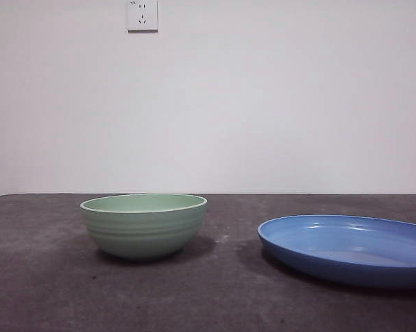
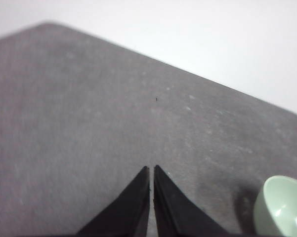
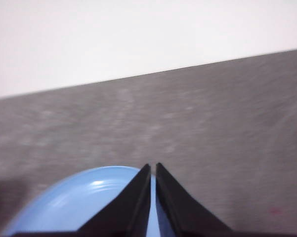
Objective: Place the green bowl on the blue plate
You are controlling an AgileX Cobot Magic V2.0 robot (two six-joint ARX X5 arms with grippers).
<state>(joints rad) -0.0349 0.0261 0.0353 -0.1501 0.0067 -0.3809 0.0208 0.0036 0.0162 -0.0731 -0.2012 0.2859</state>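
— What's nearest to us on the worktop [image 1: 41, 277]?

— The blue plate [image 1: 349, 247], low at the right, running off the edge of the front view. It is wide and shallow, glossy, with a raised rim and soft highlights across its inner face. A little farther back and to its left sits the green bowl [image 1: 144, 225], upright, well apart from the plate. It is round, pale mint, shiny, with faint horizontal ridges on its outside and a lighter rim.

— And the surface under them?

— Dark grey, matte, mottled with paler specks. Each dish throws a soft shadow on it.

— The arms?

— Neither shows from the front. The left gripper [image 2: 151, 168] hangs over bare worktop, its black tapered jaws drawn together to a thin slit, holding nothing; the bowl's rim shows at the corner of its view. The right gripper [image 3: 152, 165] hovers above the plate's near rim, jaws likewise pressed almost together, empty.

— Behind all that?

— A plain white wall [image 1: 263, 104], smooth, with a white socket [image 1: 142, 14] high up.
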